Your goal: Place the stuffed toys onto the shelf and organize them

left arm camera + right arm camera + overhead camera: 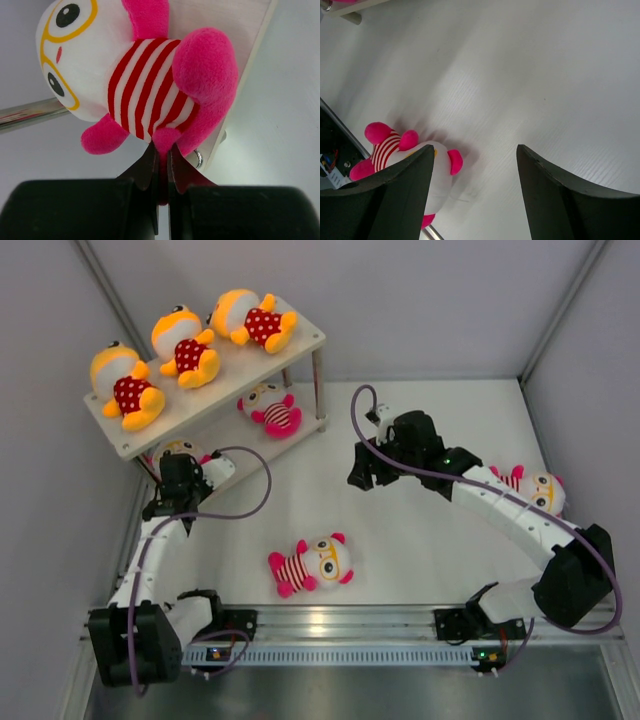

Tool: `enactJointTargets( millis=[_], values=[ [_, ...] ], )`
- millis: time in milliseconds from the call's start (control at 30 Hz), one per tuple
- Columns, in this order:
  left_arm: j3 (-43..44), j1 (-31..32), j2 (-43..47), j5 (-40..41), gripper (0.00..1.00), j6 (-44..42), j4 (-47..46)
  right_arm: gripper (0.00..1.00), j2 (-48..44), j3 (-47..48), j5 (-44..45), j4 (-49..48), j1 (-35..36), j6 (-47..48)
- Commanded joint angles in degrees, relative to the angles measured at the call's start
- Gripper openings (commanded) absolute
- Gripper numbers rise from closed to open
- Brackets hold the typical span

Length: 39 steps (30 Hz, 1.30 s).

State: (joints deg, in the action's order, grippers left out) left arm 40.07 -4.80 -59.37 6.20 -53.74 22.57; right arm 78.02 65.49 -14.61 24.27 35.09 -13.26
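The shelf [310,338] stands at the back left. Three orange toys in red dotted shirts [185,345] lie on its top board. One white-faced striped toy [272,412] lies on the lower board. My left gripper [182,466] is shut on the pink leg of another striped toy [145,85], holding it at the left end of the lower board [250,30]. My right gripper [368,478] hangs open and empty over the table. A striped toy [312,565] lies on the table in front; it also shows in the right wrist view [387,147]. Another striped toy [535,488] lies at the right, partly under my right arm.
A metal shelf leg [30,112] runs just left of the held toy. Grey walls close in the table at the back and both sides. A rail [330,625] runs along the near edge between the arm bases.
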Motion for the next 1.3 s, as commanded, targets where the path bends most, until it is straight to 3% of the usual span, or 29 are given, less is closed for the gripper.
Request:
enactJointTargets(
  millis=[0,233,467,667,967,1000,1133,1267],
  values=[
    [2.55,-0.48,-2.31,1.97,0.0,0.74,-5.34,0.67,-2.17,-0.19,-0.24,-2.91,-0.37,0.07],
    [5.1,-0.74,-4.08,6.19,0.0,1.87,-4.29,0.67,-2.61,-0.54,-0.07,-2.74,-0.37,0.34],
    [7.3,-0.74,-0.92,3.65,0.0,7.16,3.36,0.67,-2.08,-1.07,-0.42,-3.62,-0.37,-0.01],
    [6.07,-1.09,-2.58,9.97,0.0,6.01,3.36,0.67,-2.34,-0.98,-0.77,-3.35,-0.29,-0.01],
    [6.42,-1.62,-3.12,4.79,0.02,7.07,5.12,0.67,-3.31,-1.42,-0.33,-2.56,-0.37,-0.19],
    [6.51,-1.62,-2.94,4.79,0.06,7.07,5.38,0.67,-3.4,-1.34,-0.24,-2.48,-0.37,-0.19],
    [7.12,-1.53,-1.63,3.74,0.45,6.71,7.22,0.7,-3.31,-1.51,-0.33,-2.3,-0.37,-0.63],
    [8.35,-1.62,-0.04,2.59,0.61,6.71,8.36,0.71,-3.22,-4.05,-0.33,-1.94,-0.11,-2.56]
  ],
)
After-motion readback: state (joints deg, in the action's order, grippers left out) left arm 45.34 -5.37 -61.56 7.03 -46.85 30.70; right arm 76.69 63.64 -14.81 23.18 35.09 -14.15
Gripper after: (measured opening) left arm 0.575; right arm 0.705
